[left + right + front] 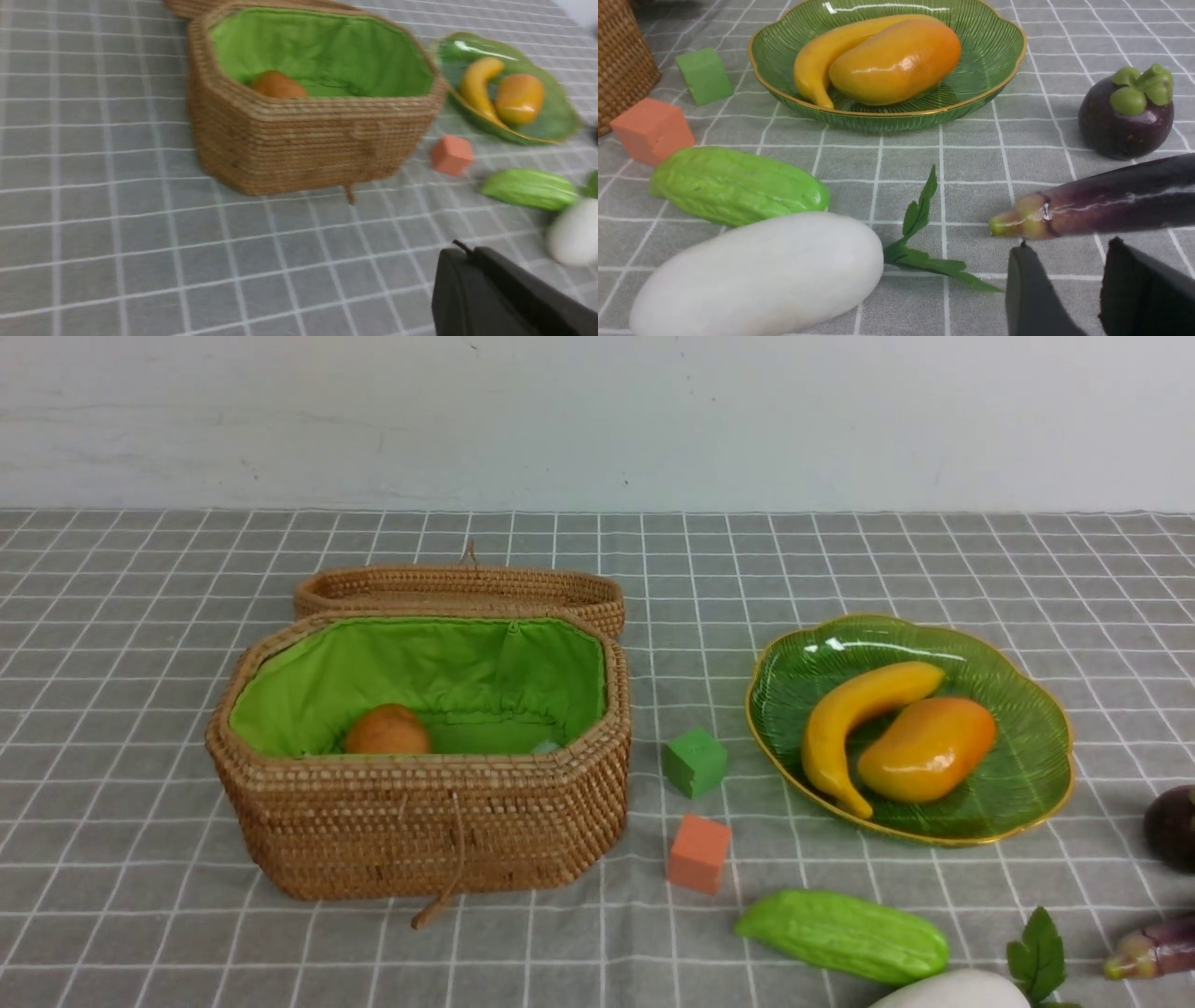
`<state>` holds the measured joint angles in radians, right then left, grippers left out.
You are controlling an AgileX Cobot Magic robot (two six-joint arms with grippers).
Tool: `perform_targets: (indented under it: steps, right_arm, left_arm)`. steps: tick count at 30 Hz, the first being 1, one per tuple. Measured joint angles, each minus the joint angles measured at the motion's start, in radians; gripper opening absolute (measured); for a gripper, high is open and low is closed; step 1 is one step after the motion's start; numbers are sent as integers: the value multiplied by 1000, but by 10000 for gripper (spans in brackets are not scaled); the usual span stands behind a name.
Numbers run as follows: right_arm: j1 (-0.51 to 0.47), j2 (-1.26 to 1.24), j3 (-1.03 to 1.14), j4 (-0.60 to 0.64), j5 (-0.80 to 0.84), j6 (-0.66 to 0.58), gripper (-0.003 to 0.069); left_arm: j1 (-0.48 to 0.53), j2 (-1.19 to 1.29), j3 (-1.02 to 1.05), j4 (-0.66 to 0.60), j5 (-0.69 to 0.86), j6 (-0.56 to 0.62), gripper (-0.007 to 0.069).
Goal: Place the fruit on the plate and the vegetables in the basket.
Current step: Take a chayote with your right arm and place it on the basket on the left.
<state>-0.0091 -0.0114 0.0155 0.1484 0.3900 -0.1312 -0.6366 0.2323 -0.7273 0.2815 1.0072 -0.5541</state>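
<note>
A green glass plate (pixel 1036 775) holds the banana (pixel 854 714) and mango (pixel 926 749). The mangosteen (pixel 1174 826) sits just right of the plate. The eggplant (pixel 1120 198), gourd (pixel 845 935) and leafy white vegetable (pixel 952 992) lie on the plate's near side. The basket (pixel 420 821), with the potato (pixel 386 731) inside, stands to the plate's left. The right gripper (pixel 1069 261), fingers parted and empty, hovers by the eggplant's stem. The left gripper (pixel 504 298) is partly visible, and it is closed and empty. Pinched near that tapered end, the glossy eggplant would likely swing or slip and knock the mangosteen rolling.
</note>
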Motion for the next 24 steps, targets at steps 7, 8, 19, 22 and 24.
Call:
perform_targets:
  steps: [7,8,19,22,24]
  right_arm:
    - [0,0,0,0,0,0,241]
    - [0,0,0,0,0,0,241]
    - [0,0,0,0,0,0,241]
    - [0,0,0,0,0,0,241]
    - [0,0,0,0,0,0,241]
  left_arm:
    - [337,4,144,-46,-314,139,-9]
    - [356,4,156,-54,-337,149,-9]
    - [664,-148,503,-201,-664,292,-2]
    - [702,-210,593,-207,-672,293,-2]
    - [734,-235,655,-209,-676,293,-1]
